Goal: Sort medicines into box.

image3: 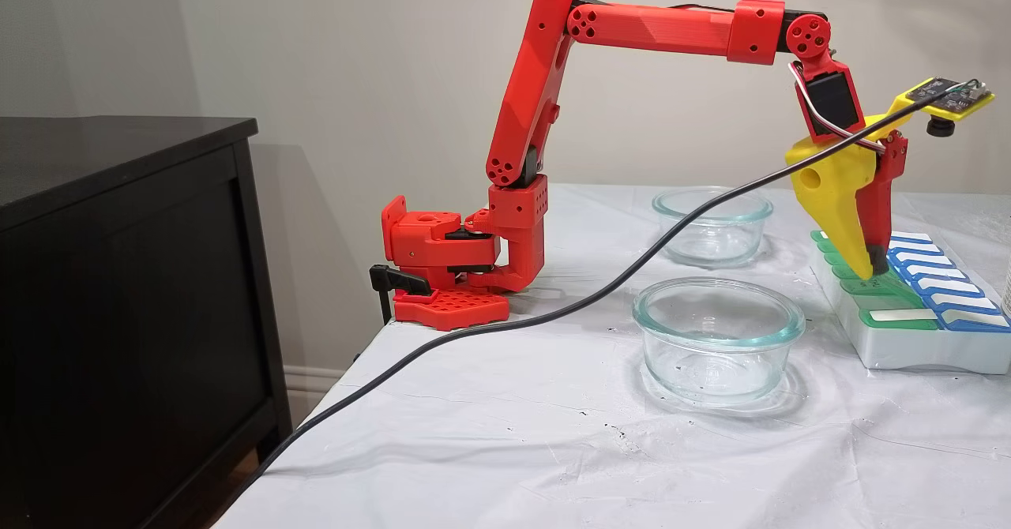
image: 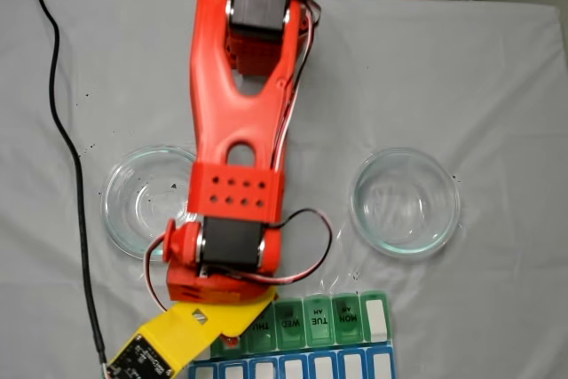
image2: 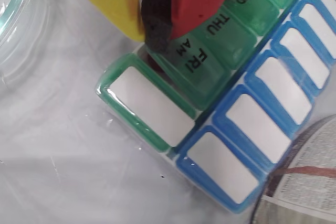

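My jaws (image2: 157, 22) hang tip-down over the green row of the box (image2: 157, 129), the yellow finger and the red finger pressed together on the black foam pad; whether a medicine is pinched there I cannot tell. In the wrist view the tips sit right over the seam between the FRI AM lid (image2: 191, 61) and the white-labelled end compartment (image2: 149, 106), which lies toward 6 o'clock from the tips. A dark red patch shows in the gap just under the pad, perhaps one of the medicines, though it is too hidden to be sure. The box's long axis runs from 7 to 1 o'clock. Both glass dishes (image3: 715, 335) on the bench (image3: 513, 434) look empty of pills.
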`<state>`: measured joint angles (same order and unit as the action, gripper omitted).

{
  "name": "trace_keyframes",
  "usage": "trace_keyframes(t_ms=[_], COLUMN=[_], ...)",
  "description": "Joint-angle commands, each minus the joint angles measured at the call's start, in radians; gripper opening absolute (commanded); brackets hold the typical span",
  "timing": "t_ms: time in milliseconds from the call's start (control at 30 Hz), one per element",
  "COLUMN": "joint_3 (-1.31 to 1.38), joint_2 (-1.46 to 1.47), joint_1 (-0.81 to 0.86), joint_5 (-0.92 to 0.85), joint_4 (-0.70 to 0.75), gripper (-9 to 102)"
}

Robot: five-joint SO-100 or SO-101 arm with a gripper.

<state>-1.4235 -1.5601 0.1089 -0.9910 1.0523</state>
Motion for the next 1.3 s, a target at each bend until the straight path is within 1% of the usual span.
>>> trace_keyframes(t_ms=[0, 133, 233, 333, 500, 633, 767, 867, 933, 1067, 1267], joint_3=[0.067, 0.086, 0.115, 0.138, 0.098, 0.028, -0.156, -0.367, -0.491, -0.715, -1.124], joint_2=[0.026, 0.103, 0.161, 0.153, -0.015, -0.206, -0.414, -0.601, -0.715, -0.89, -1.078], joint_1=[-0.028, -0.032, -0.034, -0.037, -0.021, 0.006, 0.029, 0.023, 0.009, -0.044, -0.107], joint_5=[-0.034, -0.058, -0.071, -0.057, 0.054, 0.175, 0.273, 0.313, 0.337, 0.411, 0.453], joint_4=[0.018, 0.077, 0.092, 0.097, 0.025, -0.08, -0.259, -0.376, -0.425, -0.456, -0.672], gripper=[0, 0, 0, 0, 0, 0, 0, 0, 0, 0, 0])
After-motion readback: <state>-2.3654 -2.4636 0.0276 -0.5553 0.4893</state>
